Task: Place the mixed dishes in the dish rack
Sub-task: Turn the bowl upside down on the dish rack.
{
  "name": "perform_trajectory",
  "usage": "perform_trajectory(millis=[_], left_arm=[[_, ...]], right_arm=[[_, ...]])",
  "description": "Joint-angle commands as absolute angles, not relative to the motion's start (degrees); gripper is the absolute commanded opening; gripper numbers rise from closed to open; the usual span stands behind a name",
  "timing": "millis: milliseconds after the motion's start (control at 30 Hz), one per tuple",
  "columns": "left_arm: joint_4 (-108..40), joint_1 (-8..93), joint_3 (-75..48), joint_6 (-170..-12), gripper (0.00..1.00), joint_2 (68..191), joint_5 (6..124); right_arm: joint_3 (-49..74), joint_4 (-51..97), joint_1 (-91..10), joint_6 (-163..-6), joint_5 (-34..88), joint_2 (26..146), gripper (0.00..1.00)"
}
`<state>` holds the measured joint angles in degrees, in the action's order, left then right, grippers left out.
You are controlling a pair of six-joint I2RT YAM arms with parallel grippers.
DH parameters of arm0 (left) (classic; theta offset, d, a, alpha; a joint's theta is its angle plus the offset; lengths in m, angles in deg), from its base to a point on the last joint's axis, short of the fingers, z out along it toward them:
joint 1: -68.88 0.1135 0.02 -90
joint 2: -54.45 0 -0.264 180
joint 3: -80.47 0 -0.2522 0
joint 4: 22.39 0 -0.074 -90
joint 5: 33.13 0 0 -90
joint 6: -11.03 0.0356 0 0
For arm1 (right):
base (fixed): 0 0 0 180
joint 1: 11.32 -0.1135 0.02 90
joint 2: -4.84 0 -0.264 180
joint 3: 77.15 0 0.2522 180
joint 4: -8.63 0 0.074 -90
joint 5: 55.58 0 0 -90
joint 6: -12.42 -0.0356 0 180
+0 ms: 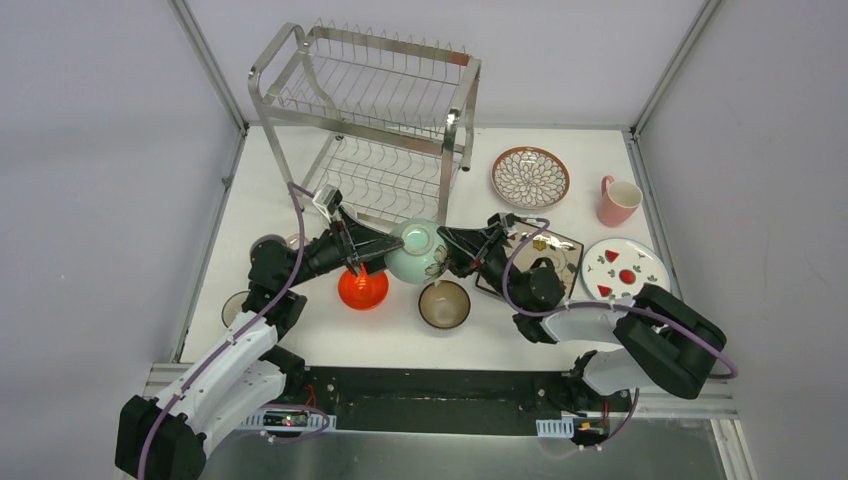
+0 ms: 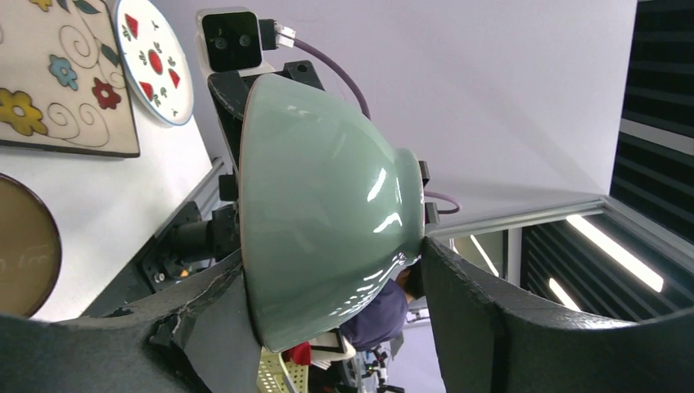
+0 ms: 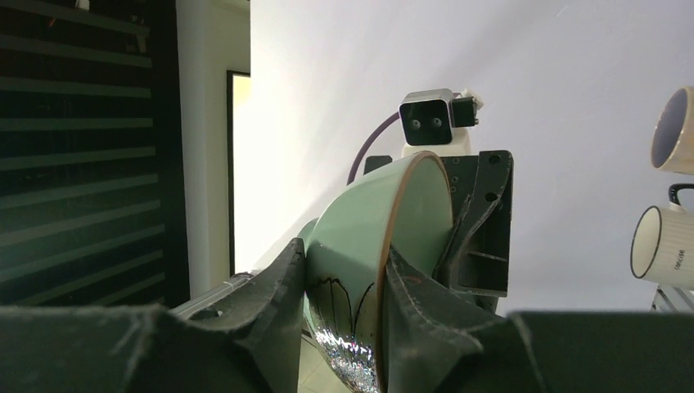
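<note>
The mint bowl (image 1: 415,250) hangs upside down above the table, between both grippers. My left gripper (image 1: 388,250) spans it from rim to foot, and both its fingers touch the bowl (image 2: 327,205). My right gripper (image 1: 452,255) straddles the bowl's wall (image 3: 368,237) at the rim, one finger inside and one outside, both against it. On the table are the orange bowl (image 1: 362,288), tan bowl (image 1: 444,304), brown-rimmed plate (image 1: 530,177), pink mug (image 1: 617,200), red-marked plate (image 1: 624,268) and square floral plate (image 1: 552,250), which my right arm partly covers. The dish rack (image 1: 370,110) stands at the back.
Two mugs (image 1: 240,305) sit at the table's left edge, partly hidden under my left arm. The rack's lower shelf lies just behind the left gripper. Grey walls close in the table's sides.
</note>
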<state>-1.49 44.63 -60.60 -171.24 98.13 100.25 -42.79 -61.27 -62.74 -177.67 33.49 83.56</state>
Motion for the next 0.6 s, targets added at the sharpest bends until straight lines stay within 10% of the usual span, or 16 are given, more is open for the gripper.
perform_trajectory(millis=[0, 567], left_arm=[[3.8, 45.2, -58.9, -166.9, 0.65, 96.2, 99.4], [1.3, 45.2, -57.6, -164.7, 0.74, 97.2, 99.3]], right_arm=[[-42.7, -58.5, -62.5, -174.4, 30.7, 86.1, 0.22], [-42.4, -58.5, -62.5, -174.7, 30.1, 87.4, 0.2]])
